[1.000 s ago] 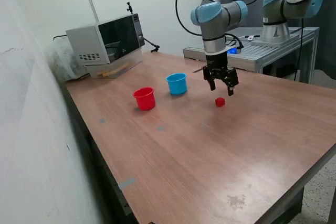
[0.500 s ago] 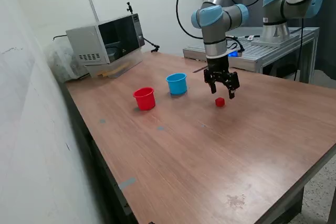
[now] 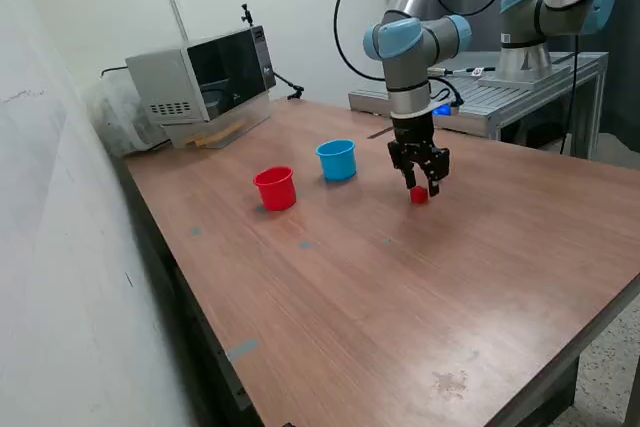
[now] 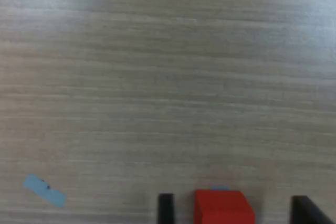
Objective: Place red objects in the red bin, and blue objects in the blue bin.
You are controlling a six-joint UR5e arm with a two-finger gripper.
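Red cup point(image 3: 275, 187) sitting on tabletop point(image 3: 400, 277) toward exterior view's left. Blue cup point(image 3: 337, 159) standing just beside it. Pincer point(image 3: 421, 185) hanging low, fingers point(image 4: 166, 209) partly open, straddling red cube point(image 3: 419, 195) resting on tabletop, not gripping.

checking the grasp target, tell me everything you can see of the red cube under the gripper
The red cube is small, bright red, plain-faced and looks like plastic or painted wood. It sits flat on the wooden table, to the exterior view's right of the light blue cup. The gripper is directly above it, open; in the wrist view the cube lies between the two dark fingers, touching neither.
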